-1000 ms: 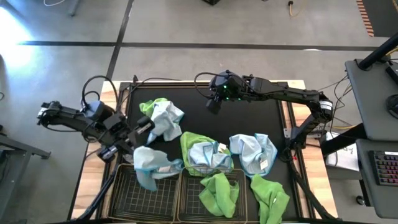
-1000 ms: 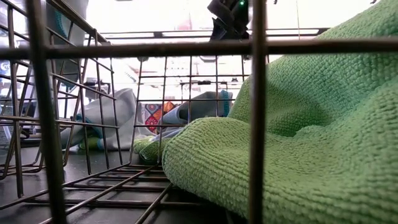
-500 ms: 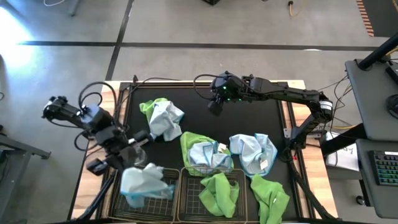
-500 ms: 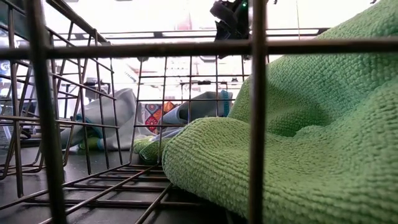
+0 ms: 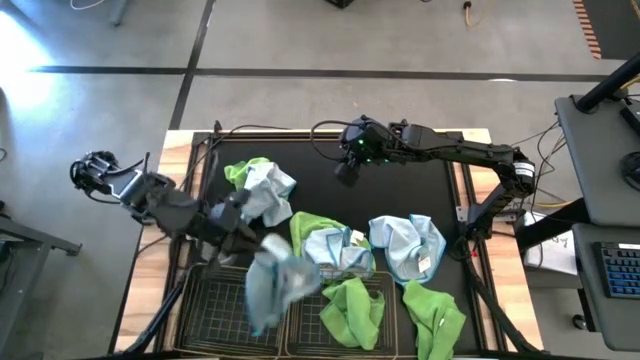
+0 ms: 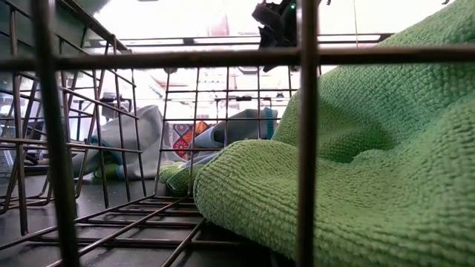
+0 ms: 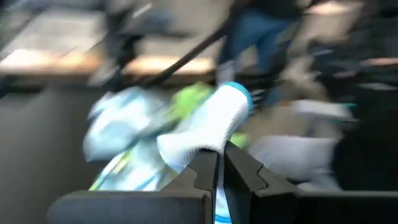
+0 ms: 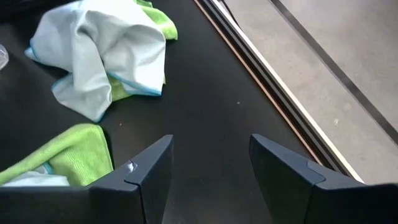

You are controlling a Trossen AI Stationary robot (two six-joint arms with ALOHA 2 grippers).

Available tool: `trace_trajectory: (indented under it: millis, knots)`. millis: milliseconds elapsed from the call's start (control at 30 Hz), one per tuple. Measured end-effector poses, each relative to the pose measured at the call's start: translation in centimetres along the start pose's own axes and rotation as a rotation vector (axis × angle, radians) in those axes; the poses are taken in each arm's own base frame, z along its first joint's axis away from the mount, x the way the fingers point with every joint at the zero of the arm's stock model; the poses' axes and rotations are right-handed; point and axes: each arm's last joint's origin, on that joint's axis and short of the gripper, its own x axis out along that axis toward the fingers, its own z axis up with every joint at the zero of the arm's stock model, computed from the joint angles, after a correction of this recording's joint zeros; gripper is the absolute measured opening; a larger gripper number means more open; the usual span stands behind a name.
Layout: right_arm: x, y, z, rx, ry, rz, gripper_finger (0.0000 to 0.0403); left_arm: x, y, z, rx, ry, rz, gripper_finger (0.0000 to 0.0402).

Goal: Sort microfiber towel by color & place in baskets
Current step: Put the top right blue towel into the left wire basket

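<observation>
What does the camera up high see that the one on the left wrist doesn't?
Only the high view shows the two baskets, the right gripper hanging open over the black mat, and a green towel lying in the right-hand basket. Only the left wrist view shows the left gripper shut on the pale blue towel up close. Both show that blue towel and a green-and-blue pile behind it.

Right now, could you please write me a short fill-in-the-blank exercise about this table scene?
1. The left gripper is shut on a pale ___ fuzzy microfiber towel.
2. The right gripper's fingers stand ___.
3. The right-hand dark wire-mesh basket already holds a lime ___ cloth.

Missing words: blue; open; green
</observation>
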Motion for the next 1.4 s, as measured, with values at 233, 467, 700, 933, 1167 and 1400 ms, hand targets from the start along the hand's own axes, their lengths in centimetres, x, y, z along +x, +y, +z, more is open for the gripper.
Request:
trace_trajectory:
  millis: [233,467,700,933,1167,1400]
  knots:
    - [0.0,0.0,-0.1,-0.001,0.015,-0.002,0.0206,-1.1,-3.0,-2.6,-0.122,0.108,0.030,0.0000]
    - [0.0,0.0,-0.2,0.013,0.016,-0.002,0.0206,-3.2,-7.5,-5.0,-0.059,0.183,-0.161,0.0000]
    - [0.0,0.0,-0.2,0.014,0.016,-0.003,0.0206,-4.6,-10.1,-7.8,0.027,0.246,-0.156,0.0000]
    - [0.0,0.0,-0.2,0.014,0.016,-0.003,0.0206,-3.3,-10.1,-9.8,0.044,0.330,0.032,0.0000]
    - [0.0,0.0,-0.2,0.014,0.016,-0.003,0.0206,-2.2,-10.8,-10.6,0.046,0.363,0.082,0.0000]
    - [0.0,0.0,-0.2,0.009,0.016,-0.002,0.0206,-0.6,-10.6,-11.8,0.132,0.430,0.191,0.0000]
